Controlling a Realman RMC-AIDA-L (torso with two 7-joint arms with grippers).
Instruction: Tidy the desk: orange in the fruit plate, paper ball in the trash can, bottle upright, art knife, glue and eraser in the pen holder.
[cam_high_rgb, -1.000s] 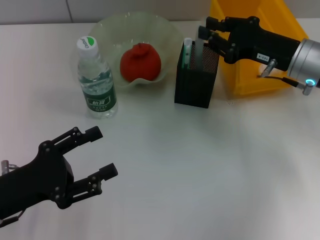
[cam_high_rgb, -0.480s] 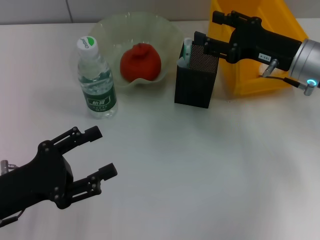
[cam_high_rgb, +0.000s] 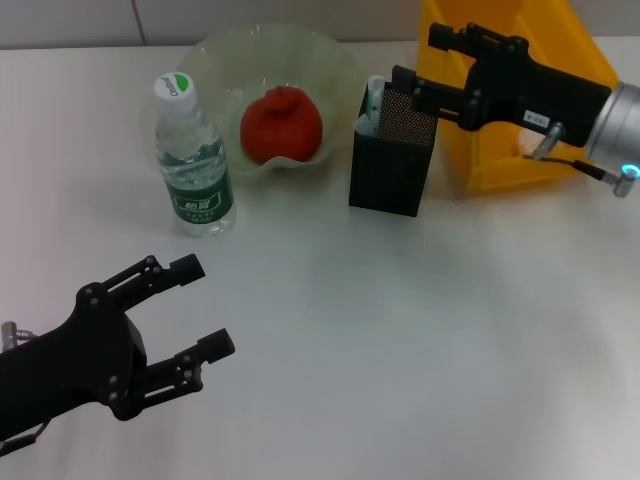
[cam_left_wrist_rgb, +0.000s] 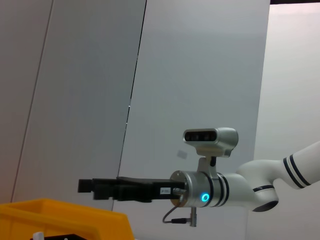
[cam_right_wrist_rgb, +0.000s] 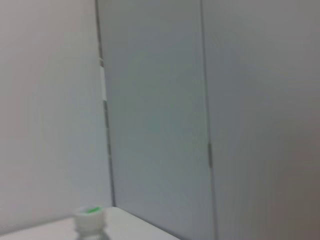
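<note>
The pen holder (cam_high_rgb: 392, 152) stood near the desk's (cam_high_rgb: 420, 330) far edge, between the fruit plate (cam_high_rgb: 215, 62) holding the orange (cam_high_rgb: 281, 123) and the trash can (cam_high_rgb: 520, 100) at the far right corner. The bottle (cam_high_rgb: 192, 158) stood upright beside the plate. The right gripper (cam_high_rgb: 420, 65) hovered spread and empty over the holder's right rim. The left gripper (cam_high_rgb: 195, 305) hung released near the desk's front left corner.

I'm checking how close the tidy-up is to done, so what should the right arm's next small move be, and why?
Probably pull the right gripper back and up, away from the pen holder. Its fingers are open and empty at the holder's rim, pens already stand inside, the orange sits in the fruit plate, and the bottle stands upright. The left gripper hangs open near the front.
</note>
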